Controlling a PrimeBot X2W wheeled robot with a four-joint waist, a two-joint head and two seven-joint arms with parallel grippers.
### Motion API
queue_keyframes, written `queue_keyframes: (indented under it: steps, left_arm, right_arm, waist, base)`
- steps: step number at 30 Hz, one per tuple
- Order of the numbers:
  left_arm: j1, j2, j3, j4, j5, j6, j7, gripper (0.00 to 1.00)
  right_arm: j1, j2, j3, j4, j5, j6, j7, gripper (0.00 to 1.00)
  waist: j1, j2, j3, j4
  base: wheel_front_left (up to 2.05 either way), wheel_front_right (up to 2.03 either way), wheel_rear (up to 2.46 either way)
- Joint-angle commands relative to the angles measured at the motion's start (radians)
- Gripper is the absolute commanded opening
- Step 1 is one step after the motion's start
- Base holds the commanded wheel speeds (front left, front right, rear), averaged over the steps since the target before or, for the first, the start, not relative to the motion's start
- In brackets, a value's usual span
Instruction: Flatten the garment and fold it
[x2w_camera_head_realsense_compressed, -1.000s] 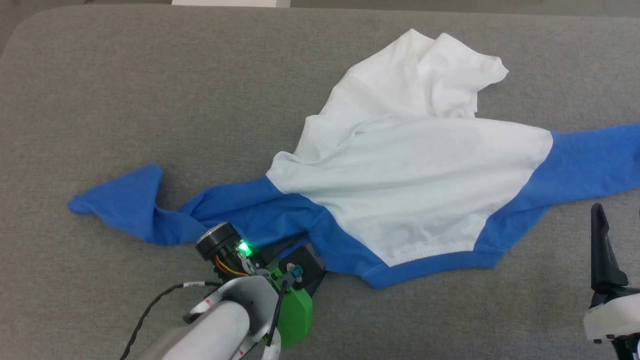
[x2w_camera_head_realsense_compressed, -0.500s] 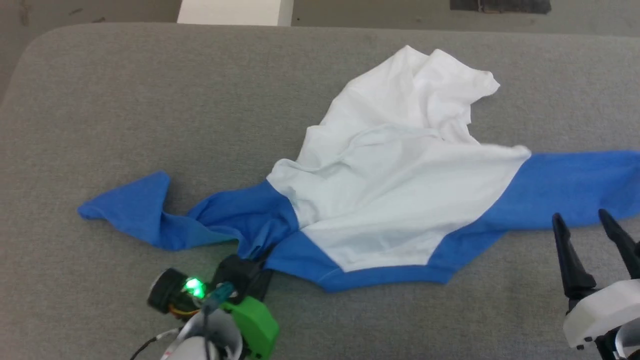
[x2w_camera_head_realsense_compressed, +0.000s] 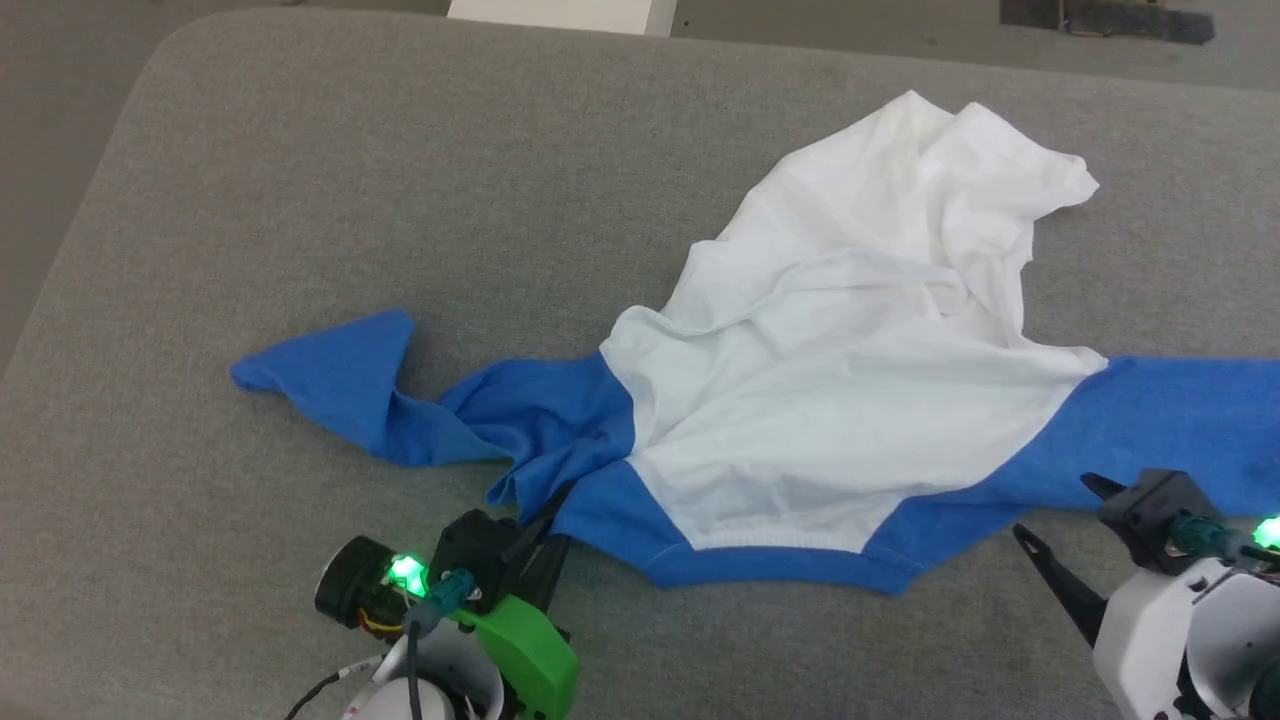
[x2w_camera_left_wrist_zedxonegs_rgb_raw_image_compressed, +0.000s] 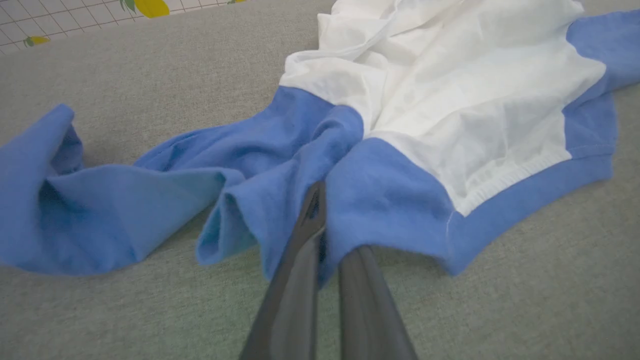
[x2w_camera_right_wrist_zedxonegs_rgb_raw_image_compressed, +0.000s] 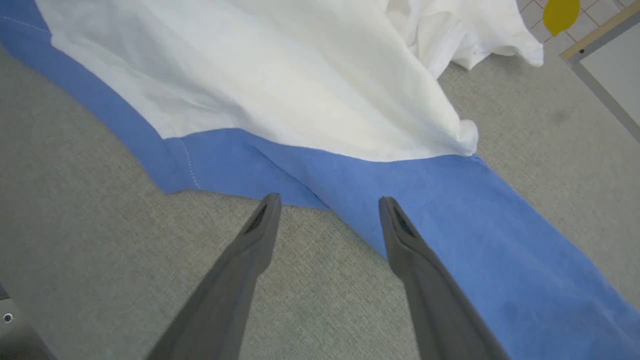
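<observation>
Stage: flattening, folding not yet begun | shirt (x2w_camera_head_realsense_compressed: 830, 400): rumpled mid-frame on grey fabric surface (x2w_camera_head_realsense_compressed: 300, 200), white body bunched toward upper right | left gripper (x2w_camera_left_wrist_zedxonegs_rgb_raw_image_compressed: 322, 225): clamped on blue shoulder fabric, lower centre | right gripper (x2w_camera_right_wrist_zedxonegs_rgb_raw_image_compressed: 330, 200): spread wide, empty, tips at sleeve (x2w_camera_head_realsense_compressed: 1180, 420) edge, lower right | next, judged: pinch sleeve, draw apart.

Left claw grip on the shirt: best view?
Left wrist view: left claw clamps a blue fold of the shirt, close up. Head view shows it small, half behind its wrist. Right wrist view has the other sleeve and the open right claw.
</observation>
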Motion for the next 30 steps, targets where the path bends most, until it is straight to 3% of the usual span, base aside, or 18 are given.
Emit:
queue_keyframes:
  steps: [1,12,15,16,17,18,22,23,30]
  left_arm:
    - [-0.024,-0.006,-0.001,0.002,0.002,-0.005,-0.008,0.00]
    - [-0.066,-0.039,-0.022,0.016,0.001,-0.010,-0.014,0.00]
    - [-0.074,-0.048,-0.024,0.019,-0.002,-0.009,-0.022,0.00]
    - [-0.076,-0.050,-0.025,0.020,-0.002,-0.009,-0.025,0.00]
    - [-0.078,-0.053,-0.025,0.022,-0.003,-0.007,-0.028,0.00]
    - [-0.080,-0.055,-0.024,0.024,-0.004,-0.006,-0.031,0.00]
    - [-0.082,-0.065,-0.005,0.015,-0.019,0.005,-0.065,0.00]
    - [-0.081,-0.070,0.012,-0.001,-0.034,0.010,-0.088,0.00]
    - [-0.081,-0.069,0.088,-0.107,-0.088,0.026,-0.152,0.00]
  right_arm:
    - [-0.038,-0.025,0.035,0.012,0.004,-0.002,0.001,1.00]
    - [-0.196,-0.224,0.242,0.130,0.008,-0.002,0.020,1.00]
    - [-0.226,-0.246,0.270,0.169,0.020,-0.002,0.006,1.00]
    - [-0.233,-0.243,0.274,0.181,0.029,-0.002,0.001,0.92]
    - [-0.242,-0.235,0.273,0.197,0.036,-0.002,-0.008,0.21]
    - [-0.247,-0.229,0.274,0.207,0.037,-0.002,-0.014,0.00]
    - [-0.272,-0.167,0.220,0.232,0.041,-0.002,-0.081,0.00]
    - [-0.274,-0.125,0.163,0.232,0.041,-0.002,-0.122,0.00]
    - [-0.240,0.013,-0.029,0.173,-0.014,-0.002,-0.217,0.00]
  waist:
    - [0.0000,0.0000,0.021,0.015]
    - [0.0000,0.0000,0.096,0.053]
    - [0.0000,0.0000,0.114,0.061]
    - [0.0000,0.0000,0.118,0.062]
    - [0.0000,0.0000,0.123,0.063]
    - [0.0000,0.0000,0.125,0.063]
    - [0.0000,0.0000,0.117,0.049]
    - [0.0000,0.0000,0.096,0.038]
    - [0.0000,0.0000,-0.022,-0.015]
  base:
    - [0.00,0.00,0.00]
    - [0.00,0.00,0.00]
    - [0.00,0.00,0.00]
    - [0.00,0.00,0.00]
    - [0.00,0.00,0.00]
    - [0.00,0.00,0.00]
    - [0.00,0.00,0.00]
    - [0.00,0.00,0.00]
    - [0.00,0.00,0.00]
